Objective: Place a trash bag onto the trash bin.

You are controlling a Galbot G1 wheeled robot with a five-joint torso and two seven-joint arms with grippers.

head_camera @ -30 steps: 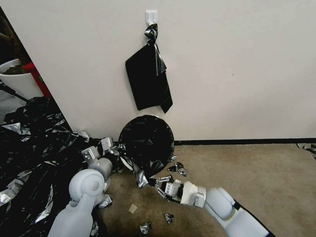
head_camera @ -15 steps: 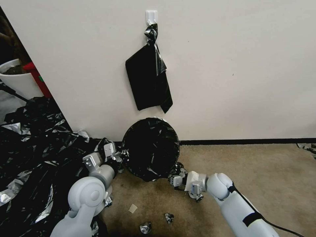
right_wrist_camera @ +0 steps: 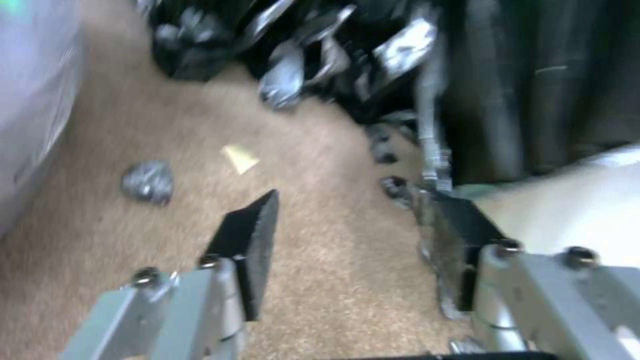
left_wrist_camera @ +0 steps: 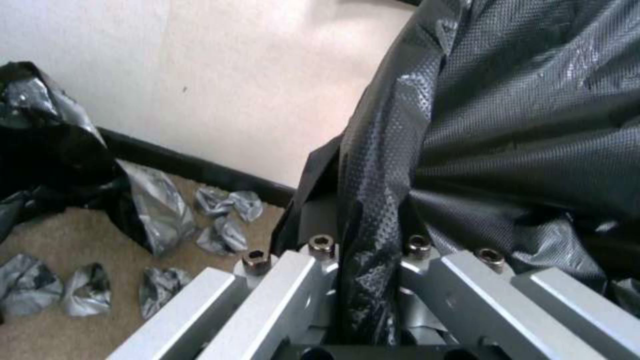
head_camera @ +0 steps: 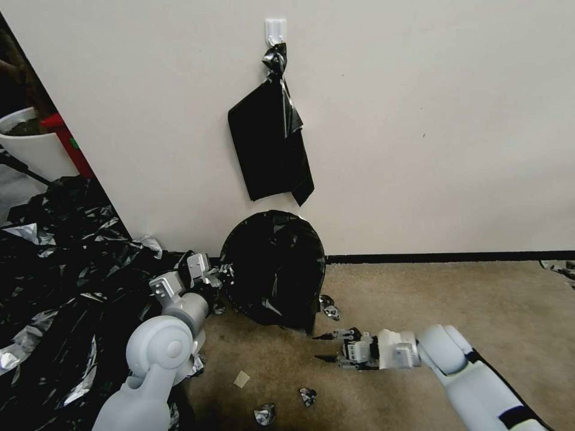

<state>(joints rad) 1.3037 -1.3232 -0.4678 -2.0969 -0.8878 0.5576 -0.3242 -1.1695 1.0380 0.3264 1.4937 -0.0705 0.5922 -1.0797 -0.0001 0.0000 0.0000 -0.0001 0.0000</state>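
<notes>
Several torn black scraps (head_camera: 328,306) are lying on the carpet (head_camera: 455,299) in the head view, where the trash bag (head_camera: 274,266) is covering the trash bin against the wall (head_camera: 419,120), the left gripper (head_camera: 206,278) at its side. In the left wrist view, that gripper is pinching a fold of the bag (left_wrist_camera: 373,220) tightly. In the right wrist view, the right gripper (right_wrist_camera: 353,235) is hanging wide apart over the carpet, holding nothing, just beside the bin's cream side (right_wrist_camera: 567,200).

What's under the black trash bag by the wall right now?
The trash bag drapes over a rounded form, presumably the trash bin. The left tool pinches the bag's edge; the right tool is open above the carpet. The right wrist view shows a cream patch below the bag's hem.
</notes>
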